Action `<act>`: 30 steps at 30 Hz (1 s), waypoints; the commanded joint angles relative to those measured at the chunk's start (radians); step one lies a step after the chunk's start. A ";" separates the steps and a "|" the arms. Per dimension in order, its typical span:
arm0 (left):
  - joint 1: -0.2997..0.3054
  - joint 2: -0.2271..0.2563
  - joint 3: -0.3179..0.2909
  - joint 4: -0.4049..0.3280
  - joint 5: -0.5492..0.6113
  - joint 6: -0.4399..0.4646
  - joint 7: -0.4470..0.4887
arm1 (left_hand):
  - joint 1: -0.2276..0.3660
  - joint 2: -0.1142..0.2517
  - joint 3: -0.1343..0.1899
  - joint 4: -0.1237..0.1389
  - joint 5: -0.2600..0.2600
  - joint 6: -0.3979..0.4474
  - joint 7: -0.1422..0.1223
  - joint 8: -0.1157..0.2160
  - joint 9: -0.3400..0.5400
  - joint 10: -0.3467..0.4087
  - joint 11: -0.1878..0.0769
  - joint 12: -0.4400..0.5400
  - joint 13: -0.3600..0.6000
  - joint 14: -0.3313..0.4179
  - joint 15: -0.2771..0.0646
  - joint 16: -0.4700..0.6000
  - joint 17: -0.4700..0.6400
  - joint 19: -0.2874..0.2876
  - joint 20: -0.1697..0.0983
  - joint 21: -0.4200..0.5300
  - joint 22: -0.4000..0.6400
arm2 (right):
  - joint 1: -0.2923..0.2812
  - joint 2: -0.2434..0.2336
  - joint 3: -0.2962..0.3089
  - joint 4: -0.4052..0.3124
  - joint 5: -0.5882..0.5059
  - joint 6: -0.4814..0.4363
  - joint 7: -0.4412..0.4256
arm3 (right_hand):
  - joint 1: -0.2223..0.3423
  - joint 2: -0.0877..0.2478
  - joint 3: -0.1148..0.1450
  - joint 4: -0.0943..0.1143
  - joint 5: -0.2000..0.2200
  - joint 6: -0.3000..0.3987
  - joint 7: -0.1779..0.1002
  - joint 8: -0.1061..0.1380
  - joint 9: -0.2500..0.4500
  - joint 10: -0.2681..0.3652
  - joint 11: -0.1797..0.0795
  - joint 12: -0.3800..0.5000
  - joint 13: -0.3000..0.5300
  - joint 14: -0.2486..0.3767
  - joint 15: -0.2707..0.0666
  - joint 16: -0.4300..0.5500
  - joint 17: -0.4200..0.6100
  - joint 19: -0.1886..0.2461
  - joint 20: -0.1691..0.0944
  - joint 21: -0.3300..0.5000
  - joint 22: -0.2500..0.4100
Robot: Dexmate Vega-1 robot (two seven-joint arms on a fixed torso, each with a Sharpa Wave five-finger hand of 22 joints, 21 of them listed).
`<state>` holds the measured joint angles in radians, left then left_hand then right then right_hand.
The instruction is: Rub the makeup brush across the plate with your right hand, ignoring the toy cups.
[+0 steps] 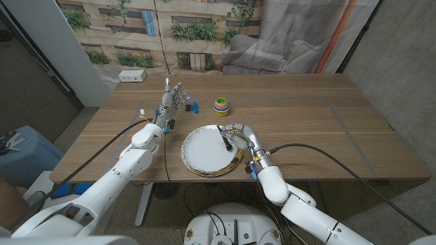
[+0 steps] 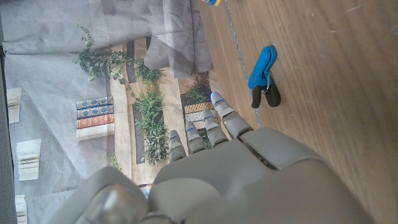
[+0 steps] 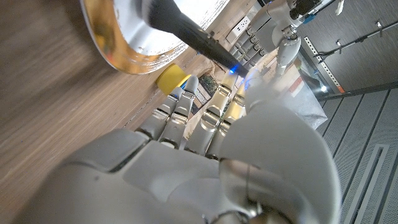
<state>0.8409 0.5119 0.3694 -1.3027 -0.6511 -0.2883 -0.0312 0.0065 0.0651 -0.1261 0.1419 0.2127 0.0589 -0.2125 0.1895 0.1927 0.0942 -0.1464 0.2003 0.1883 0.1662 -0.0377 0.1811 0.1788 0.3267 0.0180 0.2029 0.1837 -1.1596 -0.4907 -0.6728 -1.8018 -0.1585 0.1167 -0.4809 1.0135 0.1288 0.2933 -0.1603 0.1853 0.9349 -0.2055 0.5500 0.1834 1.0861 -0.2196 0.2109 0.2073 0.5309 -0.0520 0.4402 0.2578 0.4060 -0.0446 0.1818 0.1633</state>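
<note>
- Right hand [image 1: 240, 138] grips the slim black makeup brush [image 1: 225, 138] by its handle; the bristle end sits on the round white plate with a gold rim [image 1: 195, 167], over its right part.
- Right wrist view: dark brush head [image 3: 163, 14] against the white plate face, fingers [image 3: 177, 112] curled beside the handle.
- Handling guess: brush is light with a stiff handle and soft tip, so hold mid-handle and press gently. Plate looks hard and slick and may skid on the wooden table [image 1: 327, 129] if pushed.
- Left hand [image 1: 171, 99] stands empty with fingers spread, near a small blue clip [image 2: 263, 74].
- Stack of coloured toy cups [image 1: 221, 105] sits beyond the plate, apart from it.
</note>
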 commanded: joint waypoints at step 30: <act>0.000 0.000 0.000 0.001 0.000 -0.001 0.000 | -0.001 0.014 -0.001 0.007 0.004 -0.002 -0.008 0.007 0.002 0.001 -0.011 0.007 0.003 0.009 -0.013 0.004 0.002 0.008 -0.001 0.007 0.005 | -0.076 -0.032 0.005 -0.104 -0.033 -0.096 -0.032 | 0.009 0.005 -0.006 -0.003 0.010 0.023 -0.007 -0.003 0.004 0.006 0.003 -0.002 0.002 -0.006 -0.171 0.007 0.001 0.000 -0.072 0.004 0.002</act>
<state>0.8402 0.5115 0.3695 -1.3020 -0.6508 -0.2891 -0.0314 0.0065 0.0651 -0.1261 0.1419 0.2127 0.0589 -0.2125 0.1895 0.1927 0.0942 -0.1464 0.2003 0.1883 0.1662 -0.0377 0.1810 0.1788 0.3267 0.0181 0.2028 0.1837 -1.2124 -0.5134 -0.6708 -1.8777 -0.1834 0.0432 -0.4990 1.0135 0.1288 0.2893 -0.1643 0.1894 0.9383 -0.2022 0.5456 0.1840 1.0861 -0.2197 0.2109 0.2067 0.5309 -0.0519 0.4402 0.2578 0.4061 -0.0446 0.1818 0.1634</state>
